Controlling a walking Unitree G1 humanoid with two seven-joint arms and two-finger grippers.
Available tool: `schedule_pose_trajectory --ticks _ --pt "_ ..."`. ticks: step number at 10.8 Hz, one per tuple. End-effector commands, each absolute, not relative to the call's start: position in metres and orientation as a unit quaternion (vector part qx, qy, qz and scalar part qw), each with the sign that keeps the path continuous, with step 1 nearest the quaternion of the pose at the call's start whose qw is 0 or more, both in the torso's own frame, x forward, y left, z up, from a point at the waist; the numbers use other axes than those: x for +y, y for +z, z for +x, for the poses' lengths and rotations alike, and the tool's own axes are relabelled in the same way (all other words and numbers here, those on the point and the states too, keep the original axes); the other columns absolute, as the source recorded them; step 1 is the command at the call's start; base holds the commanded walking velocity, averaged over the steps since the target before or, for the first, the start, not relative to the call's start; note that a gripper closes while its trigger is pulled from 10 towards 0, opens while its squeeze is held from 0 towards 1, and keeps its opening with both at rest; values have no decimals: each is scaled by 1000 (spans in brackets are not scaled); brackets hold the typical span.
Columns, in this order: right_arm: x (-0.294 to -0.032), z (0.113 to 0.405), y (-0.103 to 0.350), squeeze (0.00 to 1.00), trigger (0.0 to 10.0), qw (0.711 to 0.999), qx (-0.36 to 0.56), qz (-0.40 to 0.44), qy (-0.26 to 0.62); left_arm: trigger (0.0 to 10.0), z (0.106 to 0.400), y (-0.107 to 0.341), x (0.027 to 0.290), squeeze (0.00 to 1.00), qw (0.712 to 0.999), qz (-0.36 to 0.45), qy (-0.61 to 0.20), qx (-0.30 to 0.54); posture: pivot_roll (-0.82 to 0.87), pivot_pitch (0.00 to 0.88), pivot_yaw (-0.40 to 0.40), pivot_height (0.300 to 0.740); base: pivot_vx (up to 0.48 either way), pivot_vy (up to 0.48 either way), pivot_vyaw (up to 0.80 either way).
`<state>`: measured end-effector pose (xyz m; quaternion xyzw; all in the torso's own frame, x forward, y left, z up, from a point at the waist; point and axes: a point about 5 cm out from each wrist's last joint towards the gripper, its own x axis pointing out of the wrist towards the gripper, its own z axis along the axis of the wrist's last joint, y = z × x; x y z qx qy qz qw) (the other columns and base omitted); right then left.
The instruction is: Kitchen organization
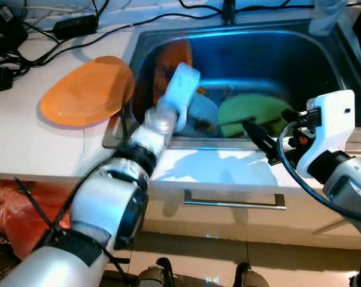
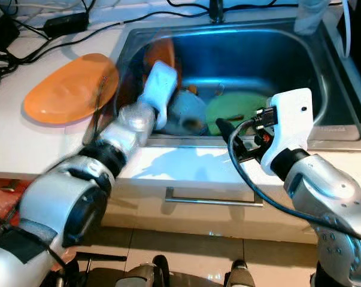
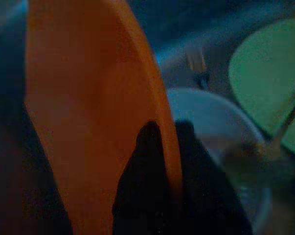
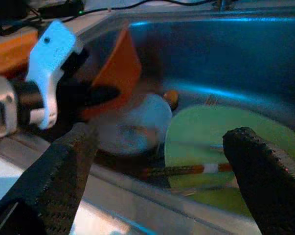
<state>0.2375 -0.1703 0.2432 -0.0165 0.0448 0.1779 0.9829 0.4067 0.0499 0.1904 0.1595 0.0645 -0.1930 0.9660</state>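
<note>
An orange plate [image 1: 171,60] stands on edge against the left wall of the steel sink [image 1: 324,66]. My left gripper [image 3: 169,132] reaches down into the sink and is shut on this plate's rim, one black finger on each face. Beside it lie a pale grey bowl [image 1: 201,113] and a flat green plate [image 1: 255,110] with a thin utensil [image 4: 186,170] across it. My right gripper [image 1: 261,137] hovers open over the sink's front edge, pointing at the green plate and holding nothing.
A second orange plate [image 1: 84,89] lies on the white counter left of the sink. Black cables and adapters [image 1: 66,27] clutter the back left. A fork [image 1: 228,91] lies in the sink. A drawer handle [image 1: 234,203] is below the counter, a red bag [image 1: 18,209] at floor left.
</note>
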Motion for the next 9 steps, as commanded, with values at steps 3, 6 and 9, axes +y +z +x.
schedule_pose_trajectory --ticks 3,6,9 --pt "-165 226 244 0 10000 980 44 -14 192 10000 397 157 54 0 956 160 -208 129 -265 269 167 740 0 0 0" --pt "-165 225 244 0 10000 980 51 -13 192 10000 397 154 56 0 954 171 -206 134 -271 285 156 740 0 0 0" --pt "-167 228 244 0 10000 980 55 -13 190 10000 395 150 56 1000 949 184 -215 141 -272 273 157 740 0 0 0"
